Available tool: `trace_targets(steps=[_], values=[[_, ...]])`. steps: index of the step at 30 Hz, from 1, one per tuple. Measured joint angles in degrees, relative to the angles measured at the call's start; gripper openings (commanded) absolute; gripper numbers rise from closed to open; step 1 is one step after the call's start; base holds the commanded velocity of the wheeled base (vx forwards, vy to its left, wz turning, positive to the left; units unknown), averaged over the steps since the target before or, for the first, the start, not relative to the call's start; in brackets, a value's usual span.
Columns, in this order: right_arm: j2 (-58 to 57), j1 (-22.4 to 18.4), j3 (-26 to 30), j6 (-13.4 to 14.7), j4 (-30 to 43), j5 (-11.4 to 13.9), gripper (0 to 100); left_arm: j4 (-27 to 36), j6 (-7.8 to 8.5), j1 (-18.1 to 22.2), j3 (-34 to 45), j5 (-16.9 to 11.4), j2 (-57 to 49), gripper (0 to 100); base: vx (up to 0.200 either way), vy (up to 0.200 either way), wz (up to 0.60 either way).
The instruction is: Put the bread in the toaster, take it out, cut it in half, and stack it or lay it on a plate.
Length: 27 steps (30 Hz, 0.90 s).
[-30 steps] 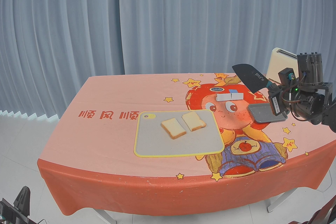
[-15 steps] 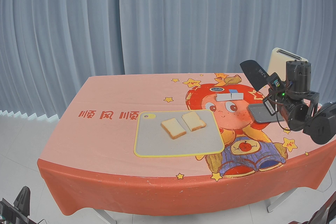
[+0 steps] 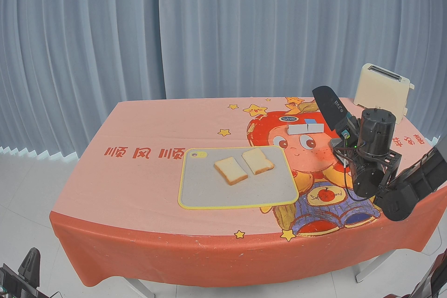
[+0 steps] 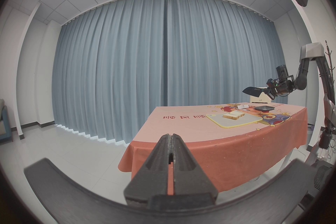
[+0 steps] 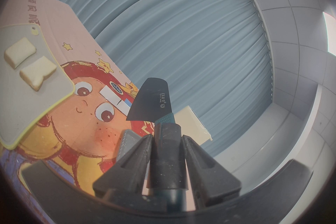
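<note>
Black knife (image 3: 331, 107) held high, bread (image 3: 230, 170) cut in two.
Our right fingers (image 5: 134, 165) clamp its handle, blade up and clear, we judge for safe carrying; both pieces lie side by side on the board (image 3: 209, 192), open tabletop (image 3: 153, 126) all around. Our left fingers (image 4: 154, 165) rest closed together, empty.

Right gripper (image 3: 347, 132) clamps knife (image 3: 329, 106), blade raised; two bread halves (image 3: 230, 170) on cutting board (image 3: 209, 194); plate (image 3: 336, 143) apparently behind gripper.

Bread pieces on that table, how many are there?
2. Both lie on the cutting board: the left piece near its middle, the right piece close beside it, slightly farther back. They do not touch. Inside the toaster cannot be seen, so more could hide there.
</note>
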Motion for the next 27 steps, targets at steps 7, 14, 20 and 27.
trace_targets(steps=[7,14,20,27], values=[[5.2,-0.9,3.3,-6.6,-11.8,0.2,0,0.0,0.0,0.0,0.0,0.0,0.0,0,0.0,0.0,0.0],[10.8,-0.8,3.7,-8.8,-16.0,0.4,0,0.0,0.0,0.0,0.0,0.0,0.0,0,0.0,0.0,0.0],[12.4,-0.6,3.5,-9.8,-16.8,0.5,0,0.0,-0.02,0.0,0.0,0.0,0.0,0,0.0,0.0,0.0],[12.9,-0.8,3.5,-9.9,-16.8,0.6,0,0.0,0.0,0.0,0.0,0.0,0.0,0,0.0,0.0,0.0]])
